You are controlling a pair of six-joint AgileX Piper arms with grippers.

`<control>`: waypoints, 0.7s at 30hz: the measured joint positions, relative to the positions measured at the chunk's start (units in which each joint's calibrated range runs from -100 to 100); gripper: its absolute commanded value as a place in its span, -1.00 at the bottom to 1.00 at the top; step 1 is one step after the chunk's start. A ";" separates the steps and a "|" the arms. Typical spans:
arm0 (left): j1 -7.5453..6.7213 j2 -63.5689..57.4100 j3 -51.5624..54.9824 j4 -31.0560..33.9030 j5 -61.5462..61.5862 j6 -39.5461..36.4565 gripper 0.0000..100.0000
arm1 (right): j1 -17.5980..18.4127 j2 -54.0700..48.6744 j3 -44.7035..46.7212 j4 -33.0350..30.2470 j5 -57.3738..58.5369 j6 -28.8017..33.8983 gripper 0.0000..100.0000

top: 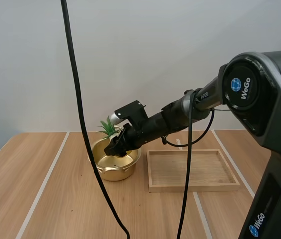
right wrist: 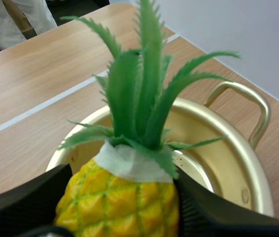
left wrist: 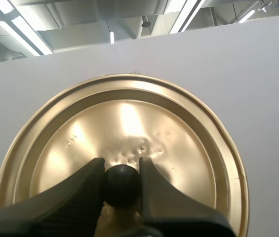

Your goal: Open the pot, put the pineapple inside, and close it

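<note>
right gripper is clamped on the yellow plastic pineapple with green leaves, holding it over the mouth of the open golden metal pot. the pot sits on the light wooden surface, just left of the shallow wooden tray. left gripper pinches the round black knob of the golden metal lid, lid raised in the air.

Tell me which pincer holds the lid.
The left pincer, shut on the lid's black knob; the right pincer grips the pineapple at the pot instead.
</note>
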 measured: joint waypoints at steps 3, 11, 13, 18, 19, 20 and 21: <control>0.00 0.00 0.00 0.00 0.00 0.00 -1.00 | 0.00 1.26 0.00 0.50 0.00 -0.09 -1.00; 0.00 0.00 0.00 0.00 0.00 0.00 -1.00 | 0.00 4.29 0.00 2.09 -0.42 -0.09 -1.00; 0.00 0.00 0.00 0.00 0.00 0.00 -1.00 | 0.00 4.92 0.00 2.08 -0.42 -0.09 -1.00; 0.00 0.00 0.00 0.00 0.00 0.00 -1.00 | 0.00 6.50 -0.16 3.54 -0.26 -0.32 -1.00; 0.00 0.00 0.00 0.00 0.00 0.00 -1.00 | 0.00 6.64 -0.16 4.26 -0.26 -0.32 -1.00; 0.00 0.00 0.00 0.00 0.00 0.00 -1.00 | 0.00 6.75 -0.16 4.98 -0.26 -0.32 -1.00; 0.00 0.00 0.00 0.00 0.00 0.00 -1.00 | 0.00 7.02 -0.16 5.57 -0.26 -0.32 -1.00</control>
